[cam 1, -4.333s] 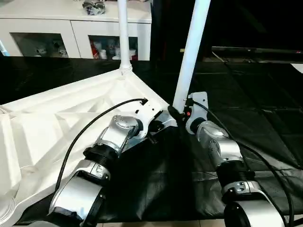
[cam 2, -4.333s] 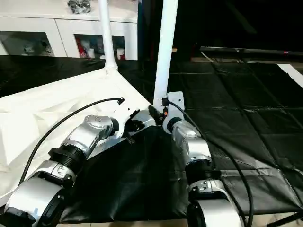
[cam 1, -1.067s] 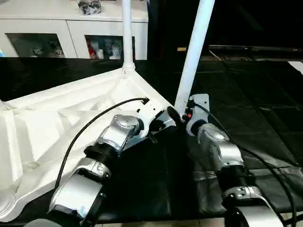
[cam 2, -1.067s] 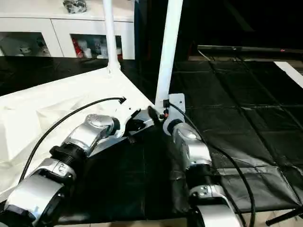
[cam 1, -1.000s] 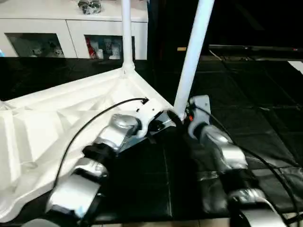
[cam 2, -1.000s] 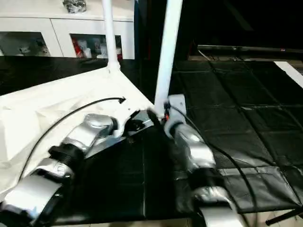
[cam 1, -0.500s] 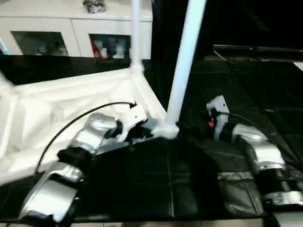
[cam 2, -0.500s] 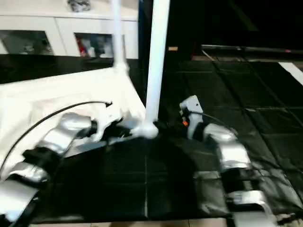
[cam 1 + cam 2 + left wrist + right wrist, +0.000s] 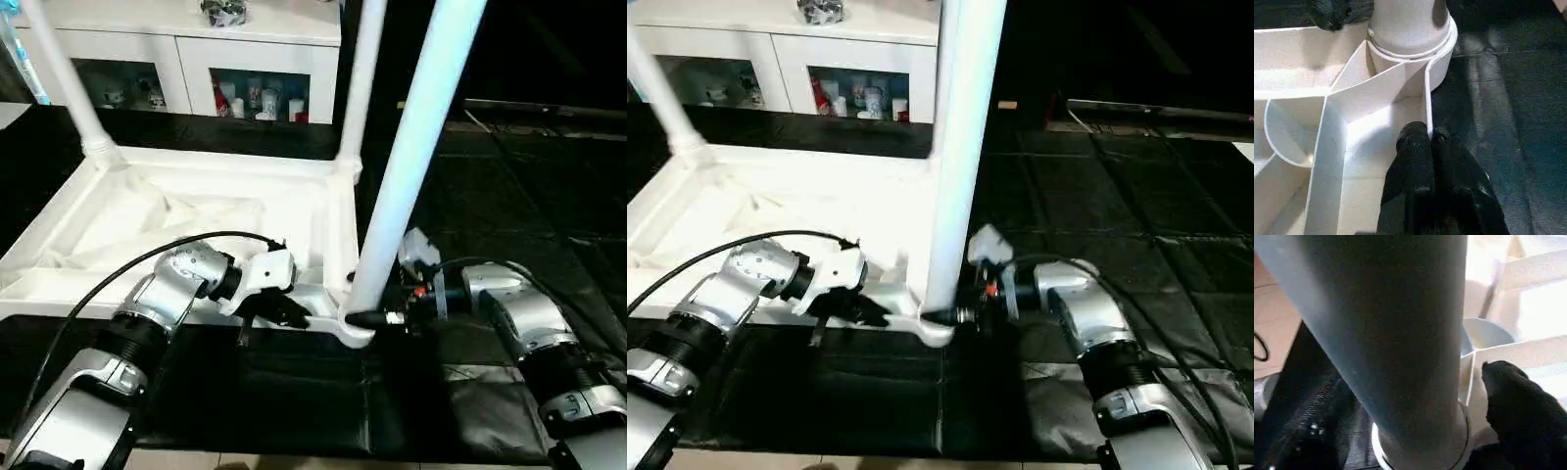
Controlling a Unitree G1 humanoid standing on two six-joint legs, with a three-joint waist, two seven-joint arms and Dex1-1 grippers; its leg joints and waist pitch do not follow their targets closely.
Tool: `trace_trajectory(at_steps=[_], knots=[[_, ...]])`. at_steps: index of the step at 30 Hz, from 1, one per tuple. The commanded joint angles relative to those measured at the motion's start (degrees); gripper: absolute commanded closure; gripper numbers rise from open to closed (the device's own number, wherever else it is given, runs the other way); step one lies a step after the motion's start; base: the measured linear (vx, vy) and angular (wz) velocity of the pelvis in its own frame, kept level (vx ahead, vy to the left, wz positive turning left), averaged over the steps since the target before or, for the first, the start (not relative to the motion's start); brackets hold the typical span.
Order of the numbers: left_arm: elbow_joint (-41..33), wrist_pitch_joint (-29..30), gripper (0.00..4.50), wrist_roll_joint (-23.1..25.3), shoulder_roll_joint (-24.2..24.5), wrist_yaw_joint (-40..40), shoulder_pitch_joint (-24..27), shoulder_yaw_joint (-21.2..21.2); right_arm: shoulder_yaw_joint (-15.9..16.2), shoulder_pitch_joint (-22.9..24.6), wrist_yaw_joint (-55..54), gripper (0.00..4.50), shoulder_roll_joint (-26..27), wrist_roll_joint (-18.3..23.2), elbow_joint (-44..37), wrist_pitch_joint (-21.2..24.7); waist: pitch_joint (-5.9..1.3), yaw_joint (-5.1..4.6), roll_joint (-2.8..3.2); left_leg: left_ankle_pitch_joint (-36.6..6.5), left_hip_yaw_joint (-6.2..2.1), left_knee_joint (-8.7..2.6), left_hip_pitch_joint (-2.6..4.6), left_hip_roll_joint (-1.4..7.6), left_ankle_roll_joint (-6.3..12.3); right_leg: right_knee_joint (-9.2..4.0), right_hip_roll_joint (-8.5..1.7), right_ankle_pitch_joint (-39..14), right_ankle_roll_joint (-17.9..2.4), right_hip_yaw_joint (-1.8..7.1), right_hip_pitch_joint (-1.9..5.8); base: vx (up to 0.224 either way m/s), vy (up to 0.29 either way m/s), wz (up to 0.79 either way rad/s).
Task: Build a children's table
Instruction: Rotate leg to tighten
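Children's table [image 9: 196, 211] lay upside down on the black mat [image 9: 294, 392], its ribbed underside facing up, with three legs seen standing in corner sockets: one at the far left [image 9: 64, 83], one at the far right [image 9: 361, 88] and one at the near right corner [image 9: 416, 157], close in front of the robot. The left gripper [image 9: 1426, 142] was clenched on the thin near rim wall just beside that near socket — one finger inside the wall, one outside. The right gripper [image 9: 367, 318] sat at the base of the near leg; one black finger [image 9: 1511, 396] lay beside the socket collar, but whether it clasped the leg I cannot tell.

By my judgement the top is light, hollow-ribbed plastic, stiff enough to drag by a rim yet smooth and likely to slide on the mat. The tapered legs look slick, so a low hold near the socket, where the collar gives a shoulder, seems safest; a high hold would lever the joint.

Leg tops ran out of view, the near left corner was hidden behind the left forearm, and how deep the near leg sat in its socket was hard to make out.
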Motion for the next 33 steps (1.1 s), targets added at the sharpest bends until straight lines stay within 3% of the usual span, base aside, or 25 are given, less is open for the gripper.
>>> trace_trajectory(at_steps=[1, 2, 5, 18, 20, 30, 33], knots=[[-2.29, -0.95, 4.50, 0.39, -0.07, -2.37, 0.43, -2.11, 0.45, -0.87, 2.08, 0.91, -1.23, 0.32, 0.34, -0.03, -3.57, -0.26, -0.18, -9.08, -0.45, -3.81, 0.37, 2.03, 2.37, -3.34, -3.57, -10.17, -13.21, 3.20, 3.22, 0.000, 0.000, 0.00], [-2.35, -0.95, 4.50, 0.37, -0.04, -2.42, 0.44, -2.14, 0.47, -0.89, 2.19, 1.16, -1.26, 0.35, 0.36, -0.01, -3.56, -0.26, -0.20, -9.32, -0.47, -3.80, 0.33, 2.03, 2.36, -3.38, -3.58, -10.65, -13.00, 3.19, 3.25, 0.000, 0.000, 0.00], [-3.29, -0.92, 4.50, 0.13, 0.40, -3.22, 0.83, -2.48, 0.61, -1.19, 3.64, 1.24, -1.64, 0.84, 0.55, 0.54, -3.56, -0.21, -0.21, -9.44, -0.46, -3.78, 0.36, 2.04, 2.34, -3.43, -3.61, -10.99, -12.88, 3.22, 3.23, 0.000, 0.000, 0.00], [-4.09, -0.28, 4.50, 0.02, 1.12, -4.22, 0.99, -2.67, 1.17, -1.09, 6.66, 2.34, -1.96, 1.35, 0.89, 1.34, -3.65, -0.27, -0.06, -8.87, -0.49, -3.64, 0.25, 1.89, 2.39, -3.31, -3.44, -10.42, -13.08, 3.13, 3.28, 0.000, 0.000, 0.00], [-3.88, 0.19, 4.50, -0.12, 0.95, -3.98, 0.96, -2.56, 1.03, -0.81, 6.86, 2.37, -1.83, 1.67, 0.49, 1.83, -3.64, -0.27, 0.19, -9.33, -0.53, -3.68, 0.32, 1.94, 2.14, -3.34, -3.43, -10.73, -13.10, 3.12, 3.23, 0.000, 0.000, 0.00], [-2.80, 7.99, 4.50, -1.08, -3.19, 3.64, 0.12, 0.04, -1.60, 4.54, 2.56, 2.41, 0.56, 5.50, -5.93, 7.79, -3.51, -0.08, 0.31, -10.89, -0.56, -3.83, 0.47, 1.96, 1.54, -3.66, -3.39, -12.58, -12.52, 3.17, 3.19, 0.000, 0.000, 0.00], [-0.82, 12.67, 4.50, -0.35, -7.17, 12.61, -1.14, 1.87, -3.70, 6.89, -11.14, 2.41, 5.09, 2.31, -5.08, 7.56, -3.10, -0.39, 0.12, -14.02, -0.71, -4.00, 0.78, 1.67, 0.24, -4.62, -3.59, -19.03, -10.88, 3.09, 2.83, 0.000, 0.000, 0.00]])
